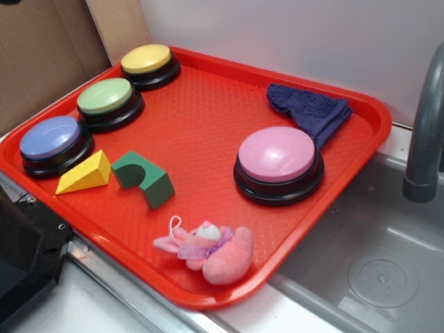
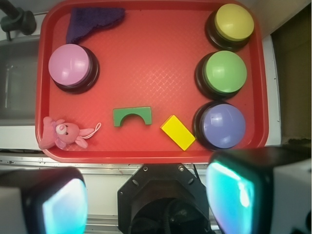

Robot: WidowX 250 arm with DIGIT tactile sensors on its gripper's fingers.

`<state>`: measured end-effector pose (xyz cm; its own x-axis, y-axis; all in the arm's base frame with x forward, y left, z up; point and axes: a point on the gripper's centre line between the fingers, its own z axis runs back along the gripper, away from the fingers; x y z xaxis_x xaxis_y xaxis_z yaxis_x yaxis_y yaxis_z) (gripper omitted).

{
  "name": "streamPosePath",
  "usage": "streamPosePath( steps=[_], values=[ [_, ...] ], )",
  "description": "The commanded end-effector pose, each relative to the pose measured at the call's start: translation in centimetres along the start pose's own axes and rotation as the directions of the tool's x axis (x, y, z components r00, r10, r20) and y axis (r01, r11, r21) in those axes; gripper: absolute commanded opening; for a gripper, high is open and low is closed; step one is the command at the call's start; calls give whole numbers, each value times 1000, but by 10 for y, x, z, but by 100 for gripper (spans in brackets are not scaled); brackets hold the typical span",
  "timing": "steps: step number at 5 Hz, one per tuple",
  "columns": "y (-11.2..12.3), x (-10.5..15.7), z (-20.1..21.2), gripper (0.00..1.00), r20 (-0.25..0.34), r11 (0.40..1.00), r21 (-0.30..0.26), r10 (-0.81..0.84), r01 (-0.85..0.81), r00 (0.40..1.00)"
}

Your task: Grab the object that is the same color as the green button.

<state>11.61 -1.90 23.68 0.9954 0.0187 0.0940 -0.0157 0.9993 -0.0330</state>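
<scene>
I'm hovering high over the red tray [image 2: 146,63], fingers [image 2: 63,204] spread wide, gripping nothing. The green arch block [image 2: 132,116] sits at tray's six o'clock, yellow wedge [image 2: 178,132] just beside; green button [image 2: 225,72] at three.

You've got a red tray [image 2: 151,73] sitting flat on the counter [image 1: 90,305], sink basin [image 1: 374,270] at its 3 o'clock.

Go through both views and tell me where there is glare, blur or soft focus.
Exterior view: even, soft light; faint sheen on the pink button, and the green arch block looks slightly soft. Wrist view: the tray is sharp, but the gripper fingers are blurred, close up, with a bright cyan glow.
</scene>
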Motion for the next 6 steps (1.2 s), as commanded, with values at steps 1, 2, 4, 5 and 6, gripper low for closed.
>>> streamPosePath(
  steps=[1,2,4,5,6],
  values=[
    [0,0,0,100,0,1000,0,0,0,1000],
    [-12,6,-24,100,9,967,-36,251,-251,968],
    [-37,23,-92,100,23,858,-41,514,-513,858],
    [-35,32,-129,100,81,786,-20,618,-618,782],
    [-26,42,-163,100,99,741,24,666,-671,739]
  ],
)
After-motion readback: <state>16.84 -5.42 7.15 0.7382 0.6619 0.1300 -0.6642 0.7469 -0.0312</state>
